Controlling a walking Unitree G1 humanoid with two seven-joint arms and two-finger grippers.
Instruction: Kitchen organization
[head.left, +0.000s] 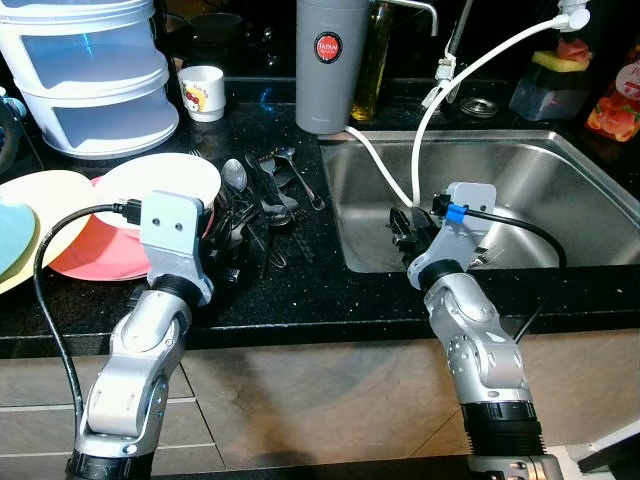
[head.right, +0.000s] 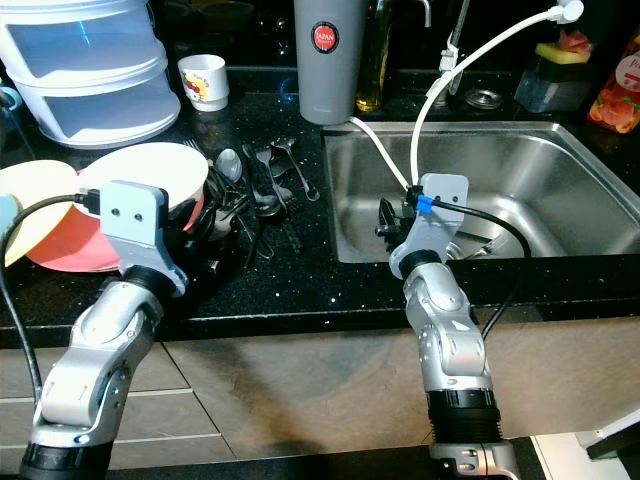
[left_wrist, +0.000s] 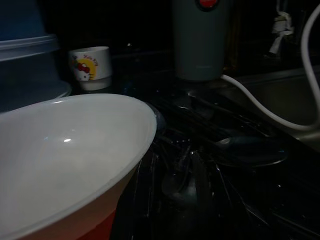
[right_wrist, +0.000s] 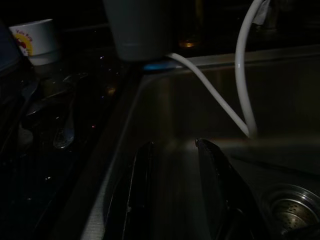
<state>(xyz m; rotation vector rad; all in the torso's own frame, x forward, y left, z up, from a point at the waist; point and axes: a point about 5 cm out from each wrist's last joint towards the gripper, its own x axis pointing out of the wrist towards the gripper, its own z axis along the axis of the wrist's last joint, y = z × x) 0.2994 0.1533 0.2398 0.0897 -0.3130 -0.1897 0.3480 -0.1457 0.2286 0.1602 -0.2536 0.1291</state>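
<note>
Right gripper (right_wrist: 175, 195) over the sink, left gripper (head.left: 222, 232) at the cutlery.

The right jaws stand spread and empty above the steel sink (head.left: 560, 190). Whether the left jaws are spread or closed cannot be told; they sit among the cutlery pile (head.left: 268, 195) on the black bench (head.left: 300, 290), with the white bowl (head.left: 165, 180) at their 9 o'clock and the grey canister (head.left: 330, 65) at 1 o'clock.

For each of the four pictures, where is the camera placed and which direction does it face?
Left eye view: on the head, looking down at the black counter and sink; both silver arms show.
Right eye view: the other eye of the head camera, same scene.
Left wrist view: on the left wrist, facing the white bowl and cutlery.
Right wrist view: on the right wrist, looking into the sink along the open right end effector.
Shared: both wrist views catch the Hello Kitty cup and grey canister.
</note>
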